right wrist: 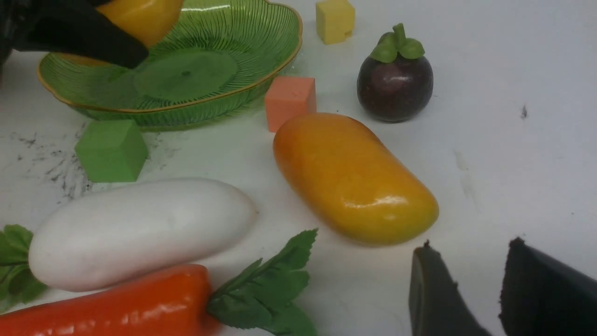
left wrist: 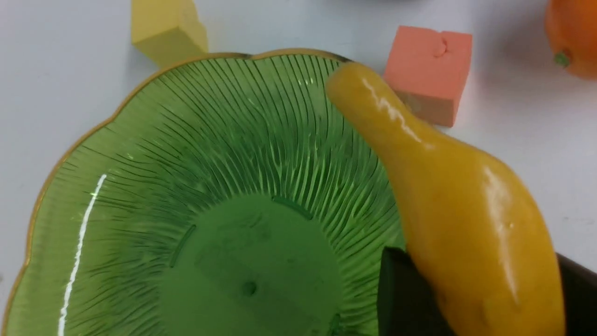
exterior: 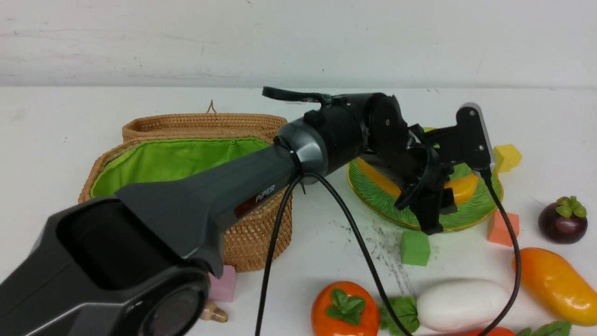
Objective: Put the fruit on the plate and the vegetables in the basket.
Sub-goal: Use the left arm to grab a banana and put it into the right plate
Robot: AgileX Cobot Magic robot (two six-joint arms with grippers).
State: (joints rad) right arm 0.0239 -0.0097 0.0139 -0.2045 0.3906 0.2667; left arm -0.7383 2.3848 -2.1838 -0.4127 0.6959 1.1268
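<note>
One glossy banana over a ribbed, gold-rimmed green plate.

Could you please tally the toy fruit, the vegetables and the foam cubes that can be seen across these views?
Fruit: 4 (banana, mangosteen, mango, persimmon)
Vegetables: 2 (radish, red-orange vegetable)
Foam cubes: 4 (yellow cube, orange cube, green cube, pink cube)
Total: 10

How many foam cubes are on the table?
4: yellow cube right of the plate, salmon cube and green cube in front of it, pink cube by the basket. Others may hide behind the left arm.
</note>
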